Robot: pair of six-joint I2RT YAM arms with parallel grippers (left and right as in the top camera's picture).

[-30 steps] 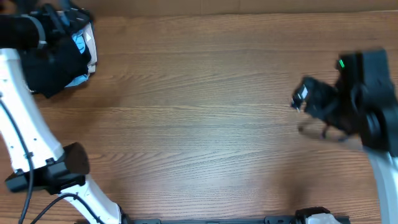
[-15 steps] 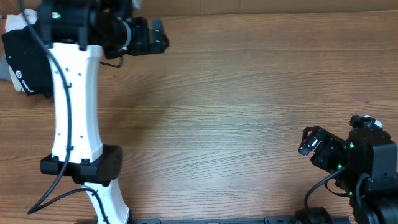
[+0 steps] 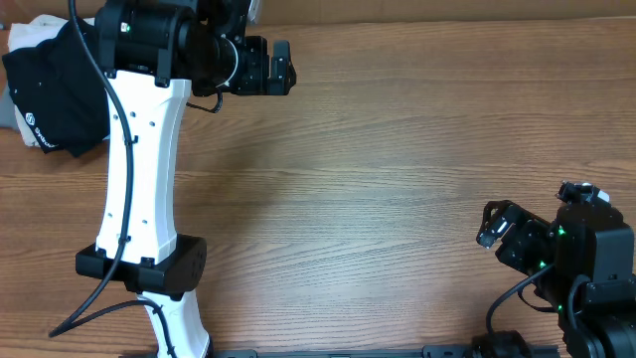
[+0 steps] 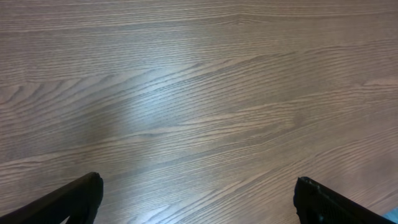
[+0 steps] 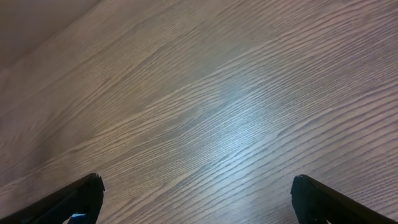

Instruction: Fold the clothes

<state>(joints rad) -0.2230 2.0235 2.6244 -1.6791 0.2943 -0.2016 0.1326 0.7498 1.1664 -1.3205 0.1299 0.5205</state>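
A folded black T-shirt (image 3: 58,94) with a small white logo lies at the table's far left edge in the overhead view. My left gripper (image 3: 283,68) is open and empty near the far edge, well to the right of the shirt. Its wrist view shows its two fingertips (image 4: 198,198) wide apart over bare wood. My right gripper (image 3: 489,227) is open and empty at the near right. Its fingertips (image 5: 198,196) are spread over bare wood. The shirt is out of both wrist views.
A white garment (image 3: 35,28) shows behind the black shirt at the far left corner. The wooden table (image 3: 378,179) fills the view. The left arm's white link (image 3: 134,189) runs from its near base up to the far edge.
The left gripper has let go of the shirt and swung right along the far edge. The right arm has pulled back from mid-right to the near right corner.
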